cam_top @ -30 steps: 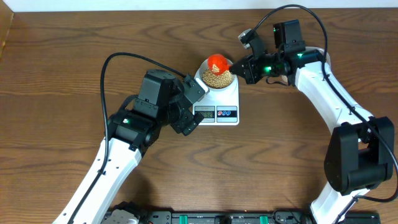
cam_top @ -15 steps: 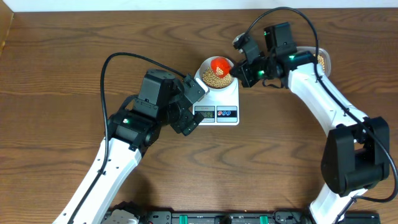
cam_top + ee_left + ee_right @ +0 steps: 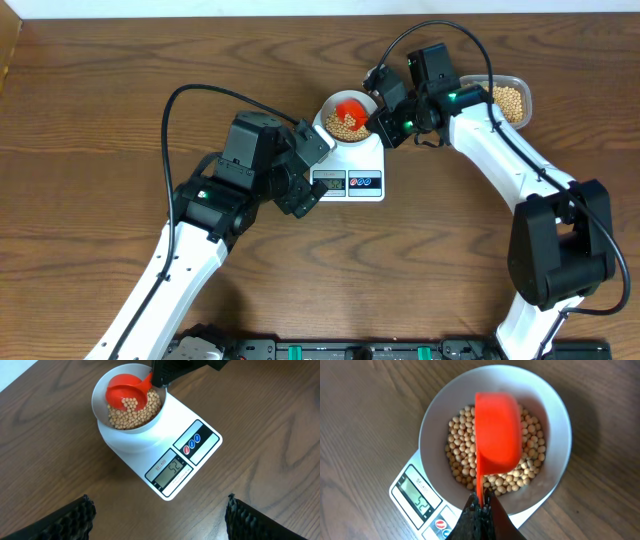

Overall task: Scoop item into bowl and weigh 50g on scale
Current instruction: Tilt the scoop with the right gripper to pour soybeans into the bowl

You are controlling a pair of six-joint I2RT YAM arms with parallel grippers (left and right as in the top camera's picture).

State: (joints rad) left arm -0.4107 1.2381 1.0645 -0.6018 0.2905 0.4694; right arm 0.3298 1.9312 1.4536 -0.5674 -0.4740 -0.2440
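Right end effector [image 3: 481, 505] clamps red scoop [image 3: 497, 435] over bowl [image 3: 556, 414] on scale [image 3: 186, 416]; bean tub [image 3: 526, 98] just beyond.

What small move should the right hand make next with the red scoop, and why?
Probably move the scoop through the beans toward the bowl's front. The scale display seems to read 52, slightly over target, and the right hand grips the scoop.
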